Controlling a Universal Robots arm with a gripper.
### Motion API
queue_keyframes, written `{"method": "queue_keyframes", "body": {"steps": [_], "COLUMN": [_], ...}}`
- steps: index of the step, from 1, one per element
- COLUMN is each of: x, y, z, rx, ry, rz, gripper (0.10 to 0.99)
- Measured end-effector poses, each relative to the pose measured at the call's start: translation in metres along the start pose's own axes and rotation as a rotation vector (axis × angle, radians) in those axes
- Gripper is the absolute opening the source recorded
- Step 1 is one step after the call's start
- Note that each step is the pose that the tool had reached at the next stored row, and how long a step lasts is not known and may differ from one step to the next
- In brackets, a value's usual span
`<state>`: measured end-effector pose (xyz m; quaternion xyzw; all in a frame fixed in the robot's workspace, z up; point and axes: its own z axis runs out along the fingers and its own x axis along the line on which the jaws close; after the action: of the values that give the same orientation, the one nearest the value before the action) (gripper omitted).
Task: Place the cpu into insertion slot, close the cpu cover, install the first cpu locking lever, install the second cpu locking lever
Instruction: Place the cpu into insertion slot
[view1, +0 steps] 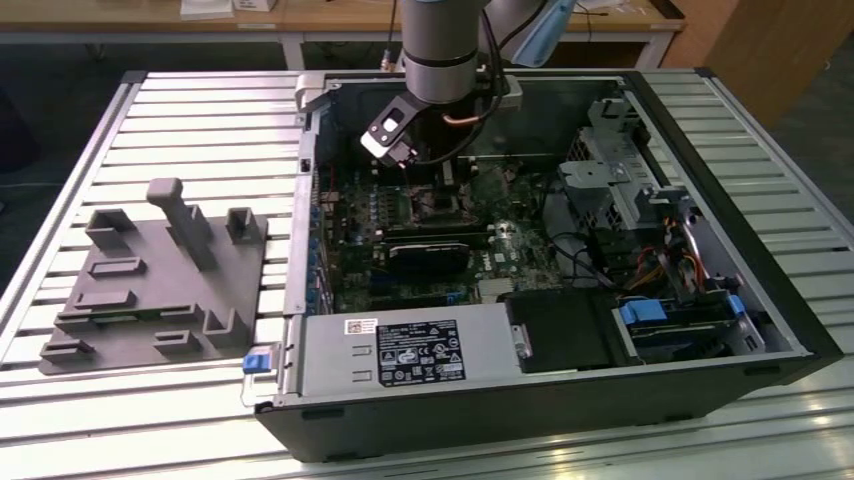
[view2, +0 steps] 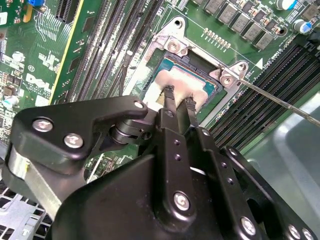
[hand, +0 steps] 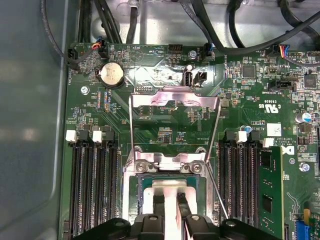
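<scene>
Second wrist view: cpu lying in the slot

The cpu (view2: 177, 80) sat within the slot (view2: 194, 66); whether it was fully seated could not be told. The gripper (view2: 180, 99) stood over it, jaws drawn narrow over the cpu's pale middle. In the first wrist view, the cover (hand: 175, 96) lay flipped back over the board (hand: 165, 135), with thin levers (hand: 131, 135) unlatched along its sides.

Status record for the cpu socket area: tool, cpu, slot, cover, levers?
tool: part shut over cpu, low over the slot
cpu: not held by tool, at the slot; cannot tell if seated
slot: uncovered
cover: flipped open, away from slot
levers: unlatched, lying alongside the open cover
</scene>
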<state>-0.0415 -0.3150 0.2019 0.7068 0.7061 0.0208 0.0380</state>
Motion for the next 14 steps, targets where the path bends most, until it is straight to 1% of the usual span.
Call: {"method": "queue_keyframes", "body": {"steps": [2,4,5,8,9,10,11,12,14], "x": [0.0,0.0,0.0,0.0,0.0,0.0,0.0,0.0,0.0001], "y": [0.0,0.0,0.0,0.0,0.0,0.0,0.0,0.0,-0.0001], "z": [0.0,0.0,0.0,0.0,0.0,0.0,0.0,0.0,0.0011], "rx": [0.0,0.0,0.0,0.0,0.0,0.0,0.0,0.0,0.0], "ry": [0.0,0.0,0.0,-0.0001,-0.0001,-0.0001,-0.0001,-0.0001,0.0], "rz": [0.0,0.001,0.001,0.001,0.001,0.001,0.002,0.002,0.002], "gripper": [0.247,0.365,0.365,0.541,0.541,0.596,0.596,0.659,0.659]}}
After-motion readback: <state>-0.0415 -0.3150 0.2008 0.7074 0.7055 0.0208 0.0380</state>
